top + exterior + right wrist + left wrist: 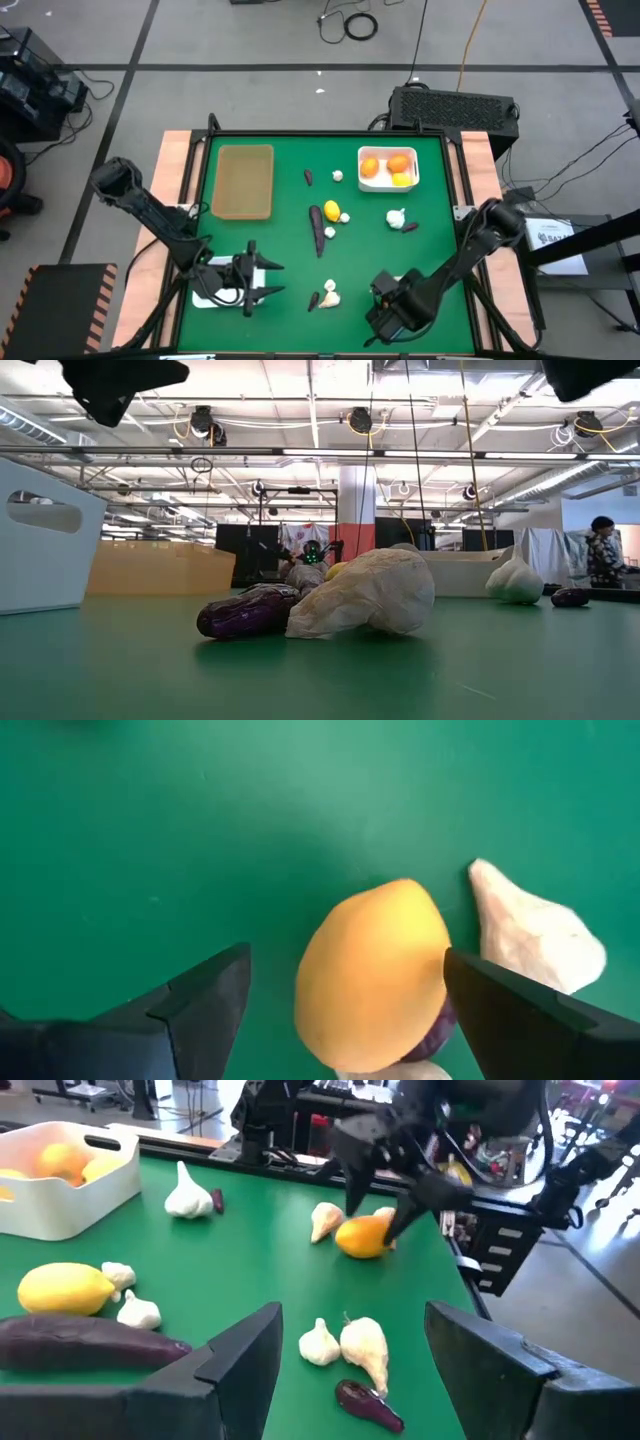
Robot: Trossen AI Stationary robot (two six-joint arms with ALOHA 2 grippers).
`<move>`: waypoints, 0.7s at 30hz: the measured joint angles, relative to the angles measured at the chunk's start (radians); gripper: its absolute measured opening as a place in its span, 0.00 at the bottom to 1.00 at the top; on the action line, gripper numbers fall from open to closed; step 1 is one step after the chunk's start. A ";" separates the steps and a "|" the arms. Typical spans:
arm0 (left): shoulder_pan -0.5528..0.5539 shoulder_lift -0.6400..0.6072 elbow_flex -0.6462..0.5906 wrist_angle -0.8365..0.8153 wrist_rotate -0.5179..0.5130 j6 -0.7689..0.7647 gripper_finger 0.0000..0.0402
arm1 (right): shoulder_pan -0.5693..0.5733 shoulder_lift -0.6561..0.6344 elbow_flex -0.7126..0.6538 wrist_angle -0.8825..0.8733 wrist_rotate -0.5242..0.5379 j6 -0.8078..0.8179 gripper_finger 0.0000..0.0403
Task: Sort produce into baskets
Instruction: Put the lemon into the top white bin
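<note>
A round orange fruit [372, 975] lies on the green table near its front right, beside a garlic bulb [535, 935]. My right gripper [345, 965] hangs open above it, pointing down, one finger to either side, touching nothing; the left wrist view shows its fingers down close to the fruit [362, 1237]. My left gripper [275, 278] is open and level over the near-left white tray [205, 296], pointing toward the table's right. Ahead of it lie two garlic bulbs [345, 1345] and a small purple piece [368, 1405].
A white tray [388, 168] holding orange and yellow fruits stands at the far right, a tan tray [243, 181] at the far left. At mid-table lie a long purple eggplant [318, 230], a yellow fruit [331, 210] and garlic [397, 218].
</note>
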 joint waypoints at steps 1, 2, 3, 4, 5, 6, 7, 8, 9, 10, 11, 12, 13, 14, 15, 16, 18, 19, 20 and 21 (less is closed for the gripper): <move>0.003 0.000 0.000 0.003 0.000 -0.001 0.63 | 0.002 0.007 0.000 0.000 -0.001 0.004 0.79; 0.006 0.000 0.000 0.004 0.000 0.000 0.63 | 0.002 0.015 0.000 0.001 -0.002 0.011 0.79; 0.008 0.000 0.000 0.004 -0.001 0.000 0.63 | 0.005 0.019 0.000 0.002 -0.002 0.018 0.79; 0.009 0.000 0.000 0.003 -0.001 0.000 0.63 | 0.010 0.025 0.000 0.001 -0.003 0.024 0.79; 0.010 0.000 0.000 0.003 -0.001 0.000 0.63 | 0.011 0.031 0.000 0.002 -0.003 0.026 0.79; 0.012 0.000 0.000 0.003 -0.001 0.000 0.63 | 0.011 0.036 0.000 0.002 -0.004 0.032 0.79; 0.012 0.000 0.000 0.002 -0.001 0.000 0.63 | 0.014 0.042 0.000 0.002 -0.005 0.042 0.79; 0.012 0.000 0.000 0.000 -0.001 0.000 0.63 | 0.016 0.049 0.000 0.002 -0.009 0.050 0.79; 0.012 0.000 0.000 -0.001 -0.001 0.000 0.63 | 0.015 0.055 0.000 0.003 -0.021 0.052 0.79; 0.012 0.000 0.000 -0.002 -0.001 0.000 0.63 | 0.016 0.061 0.000 0.005 -0.030 0.052 0.79; 0.012 0.000 0.000 -0.004 -0.001 0.000 0.63 | 0.016 0.065 0.000 0.005 -0.040 0.052 0.79; 0.012 0.000 0.000 -0.005 -0.001 0.000 0.63 | 0.015 0.068 0.000 0.005 -0.047 0.052 0.79; 0.012 0.000 0.000 -0.005 -0.001 0.000 0.63 | 0.015 0.068 0.000 0.005 -0.048 0.052 0.79; 0.012 0.000 0.000 -0.005 -0.001 0.000 0.63 | 0.015 0.068 0.000 0.006 -0.049 0.052 0.79; 0.012 0.000 0.000 -0.006 -0.001 0.000 0.63 | 0.015 0.068 0.000 0.007 -0.050 0.052 0.79; 0.012 0.000 0.000 -0.007 -0.001 0.000 0.63 | 0.015 0.068 0.000 0.007 -0.055 0.052 0.78; 0.012 0.000 0.000 -0.008 -0.001 0.000 0.63 | 0.015 0.068 0.000 0.005 -0.081 0.051 0.76; 0.012 0.000 0.000 -0.008 -0.001 0.000 0.63 | 0.015 0.068 0.000 0.001 -0.104 0.046 0.74; 0.012 0.000 0.000 -0.008 -0.001 0.000 0.63 | 0.015 0.068 0.000 -0.001 -0.121 0.040 0.72; 0.012 0.000 0.000 -0.008 0.000 0.000 0.63 | 0.015 0.068 0.000 0.000 -0.126 0.032 0.70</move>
